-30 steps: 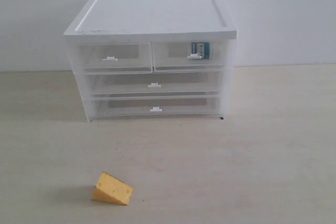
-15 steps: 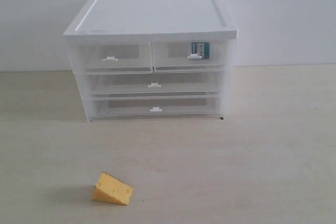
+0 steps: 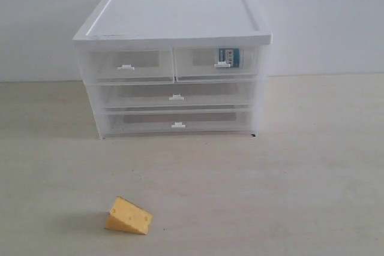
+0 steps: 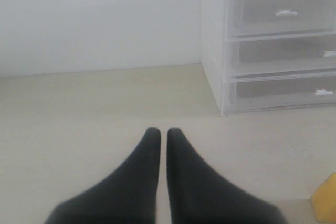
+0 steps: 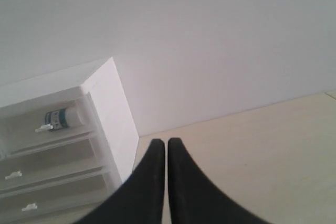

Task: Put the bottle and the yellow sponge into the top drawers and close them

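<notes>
Black and tapered, the left claw (image 4: pixel 163 132) has its tips drawn together with just a sliver between them, gripping nothing, high over the pale beige worktop (image 4: pixel 79 108). Bare worktop runs from it to the white-topped translucent plastic cabinet (image 4: pixel 212 51). The orange-yellow cheese-wedge sponge (image 4: pixel 326 199) peeks in at the edge of the wrist view, apart from the tips. Over to the right claw (image 5: pixel 166 142): pinched together too, nothing in it, well away from the cabinet. From the exterior view, the sponge sits on the worktop well in front of the cabinet, towards its left. The small white bottle with the blue-teal label (image 3: pixel 228 57) lies inside the right top drawer (image 3: pixel 195 64), which is pushed in. The left top drawer (image 3: pixel 144 67) is pushed in as well, above the two full-width drawers (image 3: pixel 138 95).
</notes>
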Action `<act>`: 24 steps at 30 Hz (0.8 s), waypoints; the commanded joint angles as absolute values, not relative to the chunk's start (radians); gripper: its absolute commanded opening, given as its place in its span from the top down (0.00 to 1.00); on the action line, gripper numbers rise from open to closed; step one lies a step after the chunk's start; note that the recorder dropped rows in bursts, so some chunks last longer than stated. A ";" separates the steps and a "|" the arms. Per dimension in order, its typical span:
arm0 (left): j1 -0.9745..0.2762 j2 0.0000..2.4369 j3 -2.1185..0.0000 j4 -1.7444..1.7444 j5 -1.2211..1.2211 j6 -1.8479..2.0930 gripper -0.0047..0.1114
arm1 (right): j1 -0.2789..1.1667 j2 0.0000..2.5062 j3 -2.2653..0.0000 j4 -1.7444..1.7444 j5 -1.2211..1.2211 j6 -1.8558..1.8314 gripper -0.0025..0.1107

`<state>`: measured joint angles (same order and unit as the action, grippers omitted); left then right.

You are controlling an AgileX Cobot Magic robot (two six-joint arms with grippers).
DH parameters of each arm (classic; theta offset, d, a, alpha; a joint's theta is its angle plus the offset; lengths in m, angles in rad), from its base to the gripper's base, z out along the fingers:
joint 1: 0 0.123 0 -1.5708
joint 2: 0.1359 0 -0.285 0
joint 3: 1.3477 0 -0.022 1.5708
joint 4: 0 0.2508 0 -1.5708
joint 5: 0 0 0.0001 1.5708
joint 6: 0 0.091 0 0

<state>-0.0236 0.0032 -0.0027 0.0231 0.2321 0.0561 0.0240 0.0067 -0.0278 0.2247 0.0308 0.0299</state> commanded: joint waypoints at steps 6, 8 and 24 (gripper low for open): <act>-0.021 0.000 0.000 0.022 0.225 0.053 0.92 | 0.020 0.000 0.000 0.171 -0.034 -0.034 0.98; -0.021 0.000 0.000 0.027 0.218 0.053 0.92 | 0.020 0.000 0.000 0.167 0.008 -0.058 0.98; -0.021 0.000 0.000 0.029 -0.347 -0.617 0.92 | 0.020 0.000 0.000 0.177 0.136 -0.061 0.98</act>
<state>-0.0236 0.0032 -0.0027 0.0192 -0.2952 -0.4617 0.0240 0.0049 0.0014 0.1756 0.1325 -0.0658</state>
